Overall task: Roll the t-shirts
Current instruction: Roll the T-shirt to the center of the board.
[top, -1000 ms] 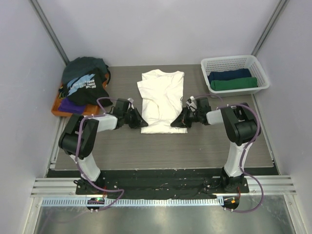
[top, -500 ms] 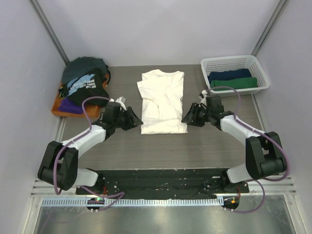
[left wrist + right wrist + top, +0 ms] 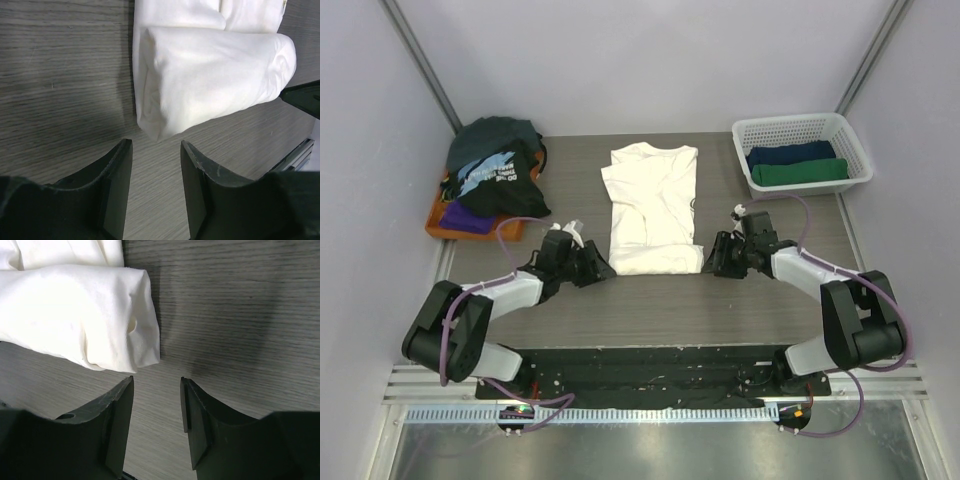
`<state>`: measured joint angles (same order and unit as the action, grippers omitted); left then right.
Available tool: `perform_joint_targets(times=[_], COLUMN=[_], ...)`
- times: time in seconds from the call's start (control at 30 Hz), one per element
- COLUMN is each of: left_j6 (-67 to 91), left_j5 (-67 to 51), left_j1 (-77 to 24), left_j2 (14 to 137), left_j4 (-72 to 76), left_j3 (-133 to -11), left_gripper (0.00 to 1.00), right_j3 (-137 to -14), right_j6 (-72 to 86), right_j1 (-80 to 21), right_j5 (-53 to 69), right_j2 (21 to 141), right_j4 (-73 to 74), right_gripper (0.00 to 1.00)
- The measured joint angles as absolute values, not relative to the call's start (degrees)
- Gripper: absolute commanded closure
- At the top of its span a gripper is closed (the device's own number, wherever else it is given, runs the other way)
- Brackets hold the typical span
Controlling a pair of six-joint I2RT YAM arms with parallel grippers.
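Observation:
A cream-white t-shirt point(image 3: 650, 200) lies flat in the middle of the table, its near end turned over into a short thick roll point(image 3: 655, 260). My left gripper point(image 3: 597, 268) sits low at the roll's left end, open and empty. In the left wrist view the roll point(image 3: 215, 85) lies just beyond the left gripper point(image 3: 156, 147), apart from it. My right gripper point(image 3: 714, 258) is at the roll's right end, open with nothing between its fingers. The right wrist view shows the roll's end point(image 3: 80, 315) just ahead and left of the right gripper point(image 3: 157, 382).
A heap of dark t-shirts point(image 3: 495, 165) rests on an orange tray point(image 3: 438, 226) at the back left. A white lattice basket point(image 3: 790, 127) at the back right holds a navy roll point(image 3: 790, 153) and a green roll point(image 3: 800, 173).
Both grippers have opened and let go of the white shirt's near end. Both have drawn back a little toward the near edge, and the fold now lies as a roll.

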<state>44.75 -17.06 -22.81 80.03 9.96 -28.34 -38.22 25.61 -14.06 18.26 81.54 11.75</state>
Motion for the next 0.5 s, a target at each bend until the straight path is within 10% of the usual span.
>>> perform_joint_targets(times=[0.27,0.5], left_j6=[44.77,44.64], left_j5=[-17.76,-17.76], left_j1=[-22.87,-22.87], left_j2=[83.68,85.43], left_j4=[13.54,13.91], left_j3=[-28.73,-30.17], left_gripper=[0.58,0.70], right_j3=[-39.90,-41.04], right_j6=[25.61,25.65], right_j1=[-15.86,-16.93], right_j5=[18.83,18.94], right_j2=[86.15,88.77], right_j4=[9.32,7.29], right_gripper=[0.50,0.71])
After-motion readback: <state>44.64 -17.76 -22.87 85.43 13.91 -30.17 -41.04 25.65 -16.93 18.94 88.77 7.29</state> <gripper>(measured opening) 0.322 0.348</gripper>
